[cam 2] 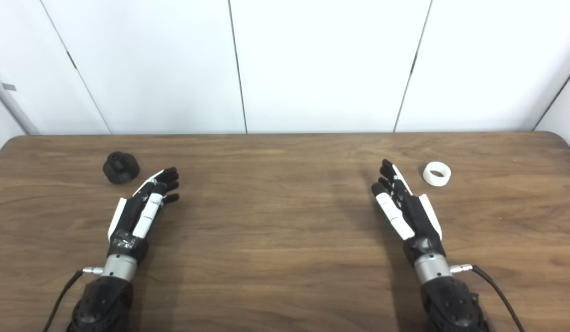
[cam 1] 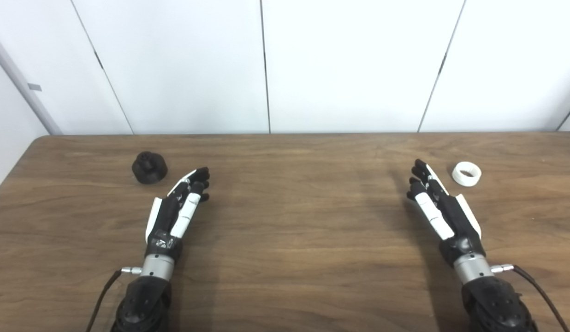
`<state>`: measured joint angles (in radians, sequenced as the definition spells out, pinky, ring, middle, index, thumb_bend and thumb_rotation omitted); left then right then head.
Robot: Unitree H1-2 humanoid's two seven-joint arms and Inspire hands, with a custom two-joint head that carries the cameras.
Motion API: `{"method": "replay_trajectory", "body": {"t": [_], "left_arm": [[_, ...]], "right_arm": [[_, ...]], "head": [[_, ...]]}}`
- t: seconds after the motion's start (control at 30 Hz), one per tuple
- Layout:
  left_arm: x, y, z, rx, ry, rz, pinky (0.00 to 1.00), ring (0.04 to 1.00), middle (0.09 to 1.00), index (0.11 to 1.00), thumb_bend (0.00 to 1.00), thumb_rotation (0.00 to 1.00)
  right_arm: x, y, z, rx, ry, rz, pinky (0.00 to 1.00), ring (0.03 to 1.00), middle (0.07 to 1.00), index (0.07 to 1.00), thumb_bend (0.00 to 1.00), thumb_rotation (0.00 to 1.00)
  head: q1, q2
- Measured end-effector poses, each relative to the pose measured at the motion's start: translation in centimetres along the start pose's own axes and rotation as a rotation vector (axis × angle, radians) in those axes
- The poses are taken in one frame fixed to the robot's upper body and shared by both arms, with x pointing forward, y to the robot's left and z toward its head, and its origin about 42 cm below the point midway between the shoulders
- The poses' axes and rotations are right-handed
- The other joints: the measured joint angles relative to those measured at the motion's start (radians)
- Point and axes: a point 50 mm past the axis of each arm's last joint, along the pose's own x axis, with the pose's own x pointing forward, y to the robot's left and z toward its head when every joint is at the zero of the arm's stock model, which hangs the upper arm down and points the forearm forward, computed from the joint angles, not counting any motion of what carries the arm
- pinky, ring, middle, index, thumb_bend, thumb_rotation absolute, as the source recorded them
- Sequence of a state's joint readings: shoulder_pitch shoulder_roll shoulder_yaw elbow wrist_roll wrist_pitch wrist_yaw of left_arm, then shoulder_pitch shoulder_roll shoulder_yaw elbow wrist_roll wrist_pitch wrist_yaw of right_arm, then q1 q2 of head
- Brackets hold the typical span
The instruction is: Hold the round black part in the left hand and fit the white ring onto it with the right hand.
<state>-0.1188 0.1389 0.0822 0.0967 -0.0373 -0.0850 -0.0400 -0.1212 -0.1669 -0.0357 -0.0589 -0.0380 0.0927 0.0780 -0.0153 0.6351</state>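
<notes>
Nearest the camera, both my forearms enter from the bottom edge, wrists low over the table point(cam 1: 285, 221). Black part point(cam 1: 149, 167): sits upright on the wood at the far left, at about 10 o'clock from my left hand point(cam 1: 176, 210), near the fingertips but not touching them. White ring point(cam 1: 466, 174): lies flat at the far right, at about 1 o'clock from my right hand point(cam 1: 442, 207), just beside the fingertips and apart from them. Both hands are released, fingers extended and loosely together, grasping nothing; each points toward 12 o'clock and leans slightly inward. Step in hand, as I judge it: the start, with neither piece yet picked up. Next move calls for my left hand to swing toward 10 o'clock and close around the part's wide base, leaving its narrower top free; my right hand must then pinch the ring by its rim. Part and ring lie well apart.
</notes>
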Motion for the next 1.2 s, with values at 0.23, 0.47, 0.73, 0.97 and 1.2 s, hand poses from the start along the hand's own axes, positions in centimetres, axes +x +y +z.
{"method": "replay_trajectory", "body": {"t": [0.23, 0.47, 0.73, 0.97, 1.2], "left_arm": [[0.0, 0.0, 0.0, -0.002, 0.0, -0.005, 0.81, 0.866, 0.86, 0.838, 0.71, 0.78], [0.0, 0.0, 0.0, -0.002, -0.001, -0.007, 0.81, 0.862, 0.859, 0.84, 0.7, 0.78], [0.0, -0.2, 0.1, 0.057, -0.007, -0.01, 0.77, 0.84, 0.856, 0.834, 0.75, 0.81], [0.0, 0.3, 0.5, 0.306, -0.06, -0.037, 0.78, 0.839, 0.841, 0.81, 0.72, 0.64], [-0.5, 1.8, 1.4, 0.582, -0.218, -0.007, 0.79, 0.825, 0.821, 0.763, 0.73, 0.34]], "right_arm": [[0.0, 0.1, 0.0, 0.005, 0.0, 0.0, 0.89, 0.948, 0.968, 0.967, 0.47, 0.8], [0.0, 0.1, 0.0, 0.004, 0.0, 0.0, 0.88, 0.945, 0.965, 0.965, 0.47, 0.79], [0.0, 0.1, 0.0, 0.003, 0.0, -0.001, 0.88, 0.938, 0.956, 0.959, 0.47, 0.8], [0.1, 0.0, -0.4, 0.008, 0.012, 0.008, 0.89, 0.945, 0.96, 0.963, 0.48, 0.79], [0.3, -0.7, -0.6, -0.011, 0.016, 0.01, 0.89, 0.95, 0.968, 0.965, 0.46, 0.78]], "head": [[-0.005, 0.003], [-0.006, 0.003], [0.028, -0.006], [0.083, -0.02], [0.138, -0.038]]}}
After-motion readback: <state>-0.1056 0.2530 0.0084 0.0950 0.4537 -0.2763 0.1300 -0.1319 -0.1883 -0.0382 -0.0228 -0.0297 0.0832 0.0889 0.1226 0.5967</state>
